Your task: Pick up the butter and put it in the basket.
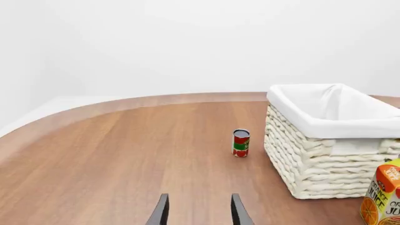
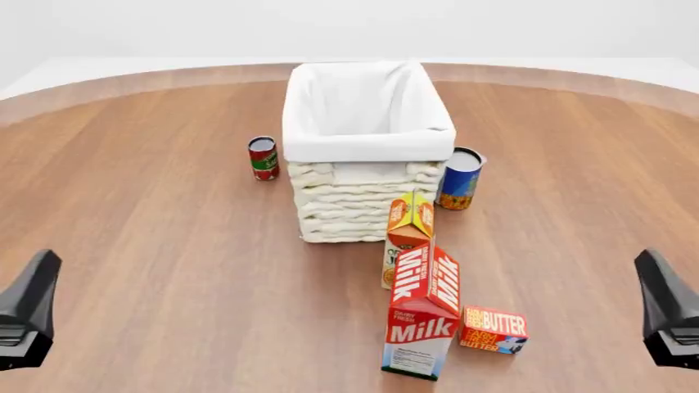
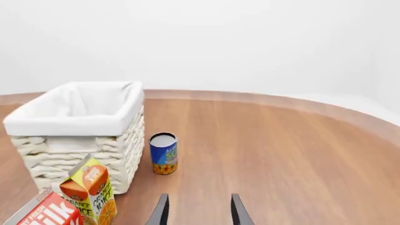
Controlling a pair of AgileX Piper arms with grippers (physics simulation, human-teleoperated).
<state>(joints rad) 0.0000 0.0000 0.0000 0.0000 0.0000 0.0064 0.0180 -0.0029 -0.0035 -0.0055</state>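
Note:
The butter [image 2: 493,329], a small flat red-orange box, lies on the table in the front view, near the front edge and just right of the milk carton [image 2: 424,315]. Neither wrist view shows it. The basket [image 2: 366,149], cream wicker with a white liner, stands mid-table and looks empty; it also appears in the wrist views [image 1: 319,164] [image 3: 75,154]. My left gripper [image 2: 31,307] [image 1: 200,212] hovers open at the front left, far from the butter. At the front right, my right gripper [image 2: 669,309] [image 3: 198,212] is open with nothing between its fingers, to the right of the butter.
An orange juice carton [image 2: 408,229] stands between the basket and the milk carton. A red can [image 2: 263,158] stands left of the basket, a blue can [image 2: 460,178] to its right. The milk carton stands directly left of the butter.

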